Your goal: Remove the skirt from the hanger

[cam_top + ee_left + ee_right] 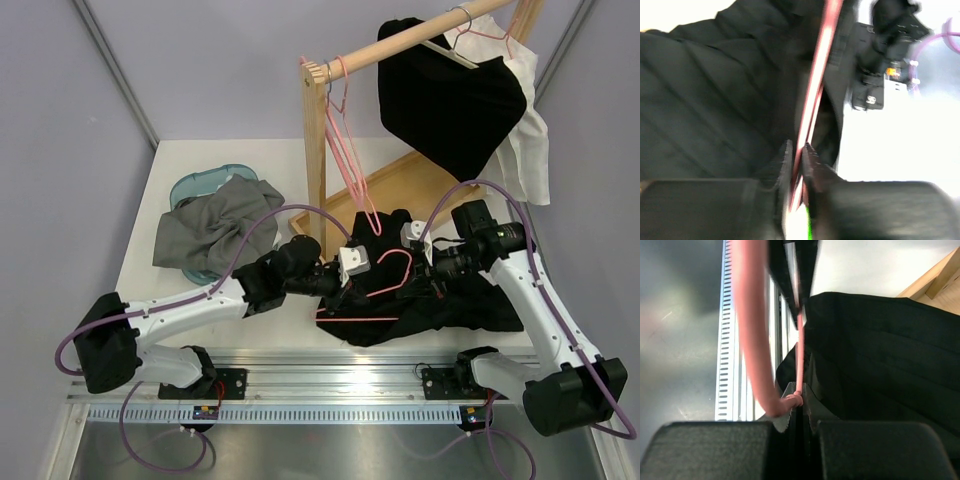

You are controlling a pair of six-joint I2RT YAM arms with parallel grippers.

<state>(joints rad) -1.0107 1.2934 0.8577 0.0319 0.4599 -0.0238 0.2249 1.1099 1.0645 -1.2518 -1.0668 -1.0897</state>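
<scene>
The black skirt (440, 310) lies crumpled on the table's near edge, with the pink wire hanger (385, 275) held above it. My left gripper (348, 287) reaches in from the left and is shut on the hanger's wire (820, 75), with the skirt (715, 100) below it. My right gripper (425, 268) comes in from the right and is shut on the hanger (752, 315) where the hook meets its neck. The skirt's pleated cloth (880, 365) lies well below the right fingers. The hanger has no clips.
A wooden clothes rack (315, 150) stands behind, its rod bearing a black garment (450, 95), a white garment (530, 150) and empty pink hangers (345, 130). A grey cloth (215, 225) lies over a teal basin at the left. The rack's wooden base (400, 185) lies behind the skirt.
</scene>
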